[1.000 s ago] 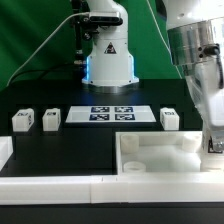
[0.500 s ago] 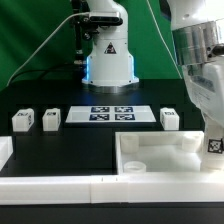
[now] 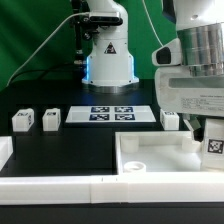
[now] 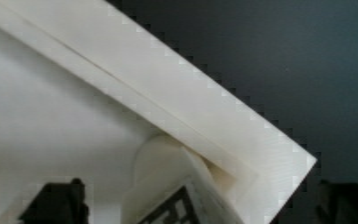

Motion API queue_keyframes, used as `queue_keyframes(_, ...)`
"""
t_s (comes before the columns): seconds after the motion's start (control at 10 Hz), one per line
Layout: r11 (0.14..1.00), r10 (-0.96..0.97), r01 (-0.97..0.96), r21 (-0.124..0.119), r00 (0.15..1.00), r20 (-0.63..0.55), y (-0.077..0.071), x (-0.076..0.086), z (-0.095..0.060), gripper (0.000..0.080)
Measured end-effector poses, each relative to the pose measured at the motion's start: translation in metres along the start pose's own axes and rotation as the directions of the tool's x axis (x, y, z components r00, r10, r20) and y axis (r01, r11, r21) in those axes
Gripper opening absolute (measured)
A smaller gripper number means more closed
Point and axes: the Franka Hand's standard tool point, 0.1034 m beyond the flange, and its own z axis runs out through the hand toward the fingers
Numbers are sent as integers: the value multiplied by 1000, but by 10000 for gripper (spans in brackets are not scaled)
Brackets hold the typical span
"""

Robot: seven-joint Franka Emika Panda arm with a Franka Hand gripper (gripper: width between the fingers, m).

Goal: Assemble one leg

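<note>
The leg (image 3: pixel 214 145), a small white block with a black-and-white tag, stands at the right corner of the large white tray-like part (image 3: pixel 150 150). My gripper (image 3: pixel 205 130) hangs just above it, open, holding nothing. In the wrist view the leg's tagged top (image 4: pixel 179 205) shows between my two dark fingers (image 4: pixel 51 202), with a gap on each side, beside the tray part's corner wall (image 4: pixel 194 100). Three more legs stand on the black table: two at the exterior view's left (image 3: pixel 22 121) (image 3: pixel 50 119) and one at the right (image 3: pixel 170 119).
The marker board (image 3: pixel 110 114) lies flat on the black table between the loose legs. The robot's base (image 3: pixel 108 55) stands behind it before a green backdrop. A white edge (image 3: pixel 60 185) runs along the table's front.
The jaws have opened and let go of the leg, which stays in the tray part's corner. The hand has stayed at the same height just above it.
</note>
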Motion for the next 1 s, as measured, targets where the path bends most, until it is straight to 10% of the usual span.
queue_keyframes(0.4, 816, -574, 573, -80, 818, 8, -9, 10, -5, 648)
queue_keyframes(0.7, 813, -577, 576, -83, 816, 7, -8, 10, -4, 639)
queue_keyframes(0.9, 884, -462, 460, -88, 887, -3, -4, 13, -4, 307)
queue_keyframes(1.0, 933, -351, 349, -92, 936, -14, -1, 16, -3, 307)
